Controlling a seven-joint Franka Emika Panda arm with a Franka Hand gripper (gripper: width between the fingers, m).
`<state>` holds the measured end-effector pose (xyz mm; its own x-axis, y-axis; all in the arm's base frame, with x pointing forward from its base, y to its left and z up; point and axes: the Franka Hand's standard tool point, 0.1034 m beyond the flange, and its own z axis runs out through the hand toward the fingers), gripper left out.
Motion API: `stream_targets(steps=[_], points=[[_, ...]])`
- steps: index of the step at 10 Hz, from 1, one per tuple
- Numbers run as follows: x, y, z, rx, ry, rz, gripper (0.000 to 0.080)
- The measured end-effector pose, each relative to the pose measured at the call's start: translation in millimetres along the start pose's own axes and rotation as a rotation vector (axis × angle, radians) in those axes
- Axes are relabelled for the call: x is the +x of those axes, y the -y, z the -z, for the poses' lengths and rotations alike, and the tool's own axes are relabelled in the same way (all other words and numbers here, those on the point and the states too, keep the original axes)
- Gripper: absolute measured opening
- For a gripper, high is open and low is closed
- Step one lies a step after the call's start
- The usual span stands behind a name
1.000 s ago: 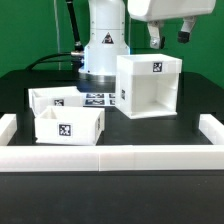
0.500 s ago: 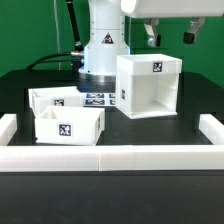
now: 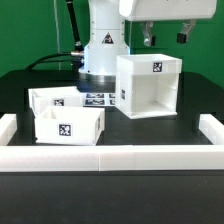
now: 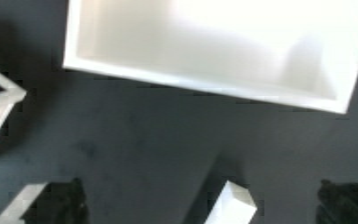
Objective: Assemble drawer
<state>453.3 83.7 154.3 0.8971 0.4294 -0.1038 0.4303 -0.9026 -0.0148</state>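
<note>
Gripper: we have it (image 3: 166, 36) hanging high over the bare table beside the case, its two fingers spread wide apart and nothing between them.
Case: the big open-fronted cube (image 3: 150, 85) stands upright on the table (image 3: 150, 135), toward the exterior view's right, with its open side facing us and a tag on its top front edge.
Front tray: the nearer tray (image 3: 70, 128) sits toward the exterior view's left, open side up, well apart from the case.
Back tray: the second tray (image 3: 48, 98) is right behind the front one; we cannot tell whether the two touch.
Marker board: it lies flat (image 3: 98, 99) between the back tray and the case.
Wrist view: we look down on white plastic that we take for the case, over dark table. The finger shapes at the edge are too blurred to read.
Handling: we judge these parts light, hollow and stiff. The walls are thin and smooth, so a pinch could slip or tip a part.
Where to take hold: a tray's upright wall looks best to us, pinched across its thickness near the middle of a side. The case is far too wide to span, so only a single wall would fit between the fingers.
Count: one case, two trays, one marker board, one gripper.
Progress: neither tray is inside the case yet, so all the sliding-in lies ahead.
</note>
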Motion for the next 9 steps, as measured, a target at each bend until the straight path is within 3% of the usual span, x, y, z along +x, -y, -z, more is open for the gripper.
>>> stream_targets(steps=[4,5,7,9], points=[[0.3,-0.5,-1.4,0.0,-0.002,-0.002,0.065],[-7.5,4.8,-5.4,0.007,0.001,-0.024,0.065],[-33.7,31.1,-15.2,0.019,-0.005,-0.037,0.065],[-48.6,48.9,-27.0,0.03,-0.011,-0.043,0.065]])
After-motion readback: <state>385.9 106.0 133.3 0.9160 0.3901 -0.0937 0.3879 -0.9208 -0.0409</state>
